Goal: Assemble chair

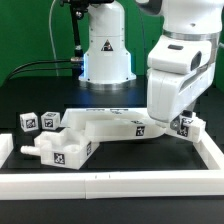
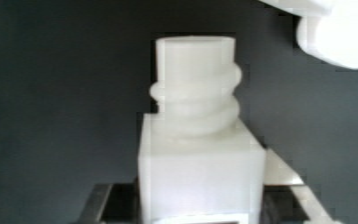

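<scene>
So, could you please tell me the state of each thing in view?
Gripper: lowered at the slab's end, gripping the threaded leg.
Threaded leg: thread exposed, not screwed in.
Slab: lying flat.
Pegged piece: lying on its side.
Tagged blocks: lying loose.

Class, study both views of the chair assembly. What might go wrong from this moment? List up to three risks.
1. The claw seems to grip the leg by its square block alone, so the leg may twist or slip.
2. The threaded peg points away from the claw. If the leg is tilted when screwed in, the peg could jam.
3. The claw sits low and close beside the slab, so a sideways move might knock it.
</scene>
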`<state>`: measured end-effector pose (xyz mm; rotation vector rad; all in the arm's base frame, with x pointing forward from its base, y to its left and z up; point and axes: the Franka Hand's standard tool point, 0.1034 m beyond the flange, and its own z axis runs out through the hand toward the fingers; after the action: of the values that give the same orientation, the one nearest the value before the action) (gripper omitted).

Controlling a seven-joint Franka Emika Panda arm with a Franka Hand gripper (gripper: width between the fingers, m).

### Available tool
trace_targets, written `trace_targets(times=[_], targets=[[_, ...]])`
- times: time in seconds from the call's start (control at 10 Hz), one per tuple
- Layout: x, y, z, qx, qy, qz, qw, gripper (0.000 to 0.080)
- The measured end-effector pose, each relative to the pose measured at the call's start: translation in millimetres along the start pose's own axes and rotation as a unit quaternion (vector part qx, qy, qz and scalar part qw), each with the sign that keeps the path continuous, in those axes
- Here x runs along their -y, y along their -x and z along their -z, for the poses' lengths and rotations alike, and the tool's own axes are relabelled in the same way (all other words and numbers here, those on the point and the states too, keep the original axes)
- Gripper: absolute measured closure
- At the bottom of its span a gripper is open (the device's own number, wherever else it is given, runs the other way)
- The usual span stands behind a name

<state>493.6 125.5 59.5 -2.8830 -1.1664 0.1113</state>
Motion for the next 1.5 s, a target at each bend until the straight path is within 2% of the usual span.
trace_targets(times=[0.1,0.2,0.3,0.6,0.7,0.8,0.9,1.0,1.2,1.3,1.5], targets=[[22.5,6.3,2.2,0.007,-0.002,-0.03,1.0,0.0517],[29.8,4.5,3.2,0.004,0.003,-0.027,1.0,0.0517],[30.9,2.6,2.7,-0.003,0.005,-0.024,1.0,0.0517],[33.2,3.4,2.5,0.0,0.003,-0.042,0.999,0.0517],[46.6,3.4,4.1,0.003,0.002,-0.085,0.996,0.0517],[70.1,11.7,0.8,0.011,-0.005,-0.118,0.993,0.0517],[84.9,15.6,-0.7,0.015,-0.012,-0.134,0.991,0.0517],[92.0,14.4,1.0,0.014,-0.01,-0.135,0.991,0.0517],[89.5,15.3,-0.5,0.015,-0.011,-0.133,0.991,0.0517],[95.0,16.0,-2.1,0.017,-0.012,-0.153,0.988,0.0517],[135.2,21.0,-14.1,0.02,-0.015,-0.178,0.984,0.0517]])
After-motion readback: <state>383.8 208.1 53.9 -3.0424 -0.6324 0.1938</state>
